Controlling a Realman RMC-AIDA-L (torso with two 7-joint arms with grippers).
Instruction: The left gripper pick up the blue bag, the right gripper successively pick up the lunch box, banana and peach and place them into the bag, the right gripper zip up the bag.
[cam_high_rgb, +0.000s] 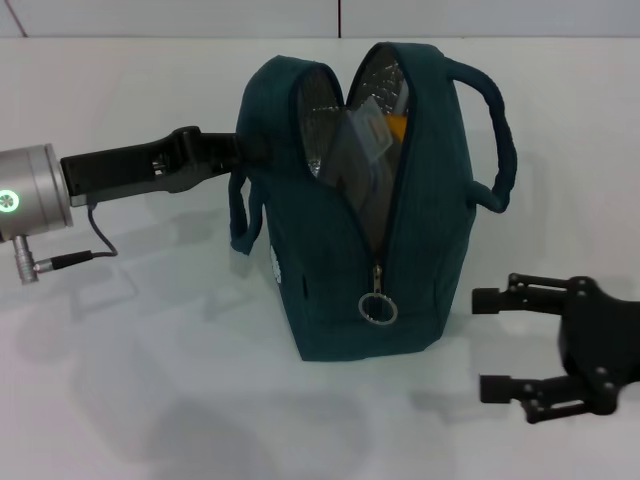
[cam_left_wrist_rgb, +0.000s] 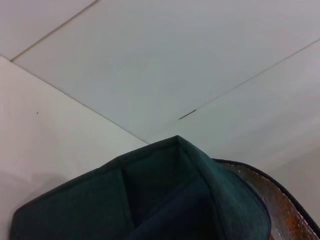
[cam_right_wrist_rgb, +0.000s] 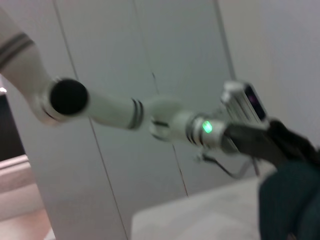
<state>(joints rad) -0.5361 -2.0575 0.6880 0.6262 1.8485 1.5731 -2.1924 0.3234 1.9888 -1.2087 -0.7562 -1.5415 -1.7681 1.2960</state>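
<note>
1. The blue bag (cam_high_rgb: 340, 250) stands upright on the white table (cam_high_rgb: 130, 380), its top unzipped and gaping so that the silver lining shows.
2. Inside the bag's open mouth sits the lunch box (cam_high_rgb: 362, 135), a clear container tilted against the lining; a small yellow-orange patch just beside it, deeper in the bag, may be the banana (too little shows to be sure).
3. The zipper's silver ring pull (cam_high_rgb: 378, 308) hangs low on the bag's near end, at the bottom of the open zip line.
4. One padded handle (cam_high_rgb: 495, 130) arches off the bag's right side; the other handle (cam_high_rgb: 240, 220) droops down the bag's left side.
5. The left gripper (cam_high_rgb: 225, 155) reaches in from the bag's left and meets the bag's upper left edge. Its fingers are hidden behind the fabric, so whether they pinch the bag cannot be told.
6. The left wrist view shows the bag's dark fabric rim (cam_left_wrist_rgb: 150, 195) close up, with the silver lining (cam_left_wrist_rgb: 285, 205) beside it.
7. The right gripper (cam_high_rgb: 500, 345) hovers to the right of the bag's lower corner, apart from it, with its jaws spread wide and nothing between them.
8. The right wrist view shows the left arm (cam_right_wrist_rgb: 165, 122) stretching toward a corner of the bag (cam_right_wrist_rgb: 290, 200).
</note>
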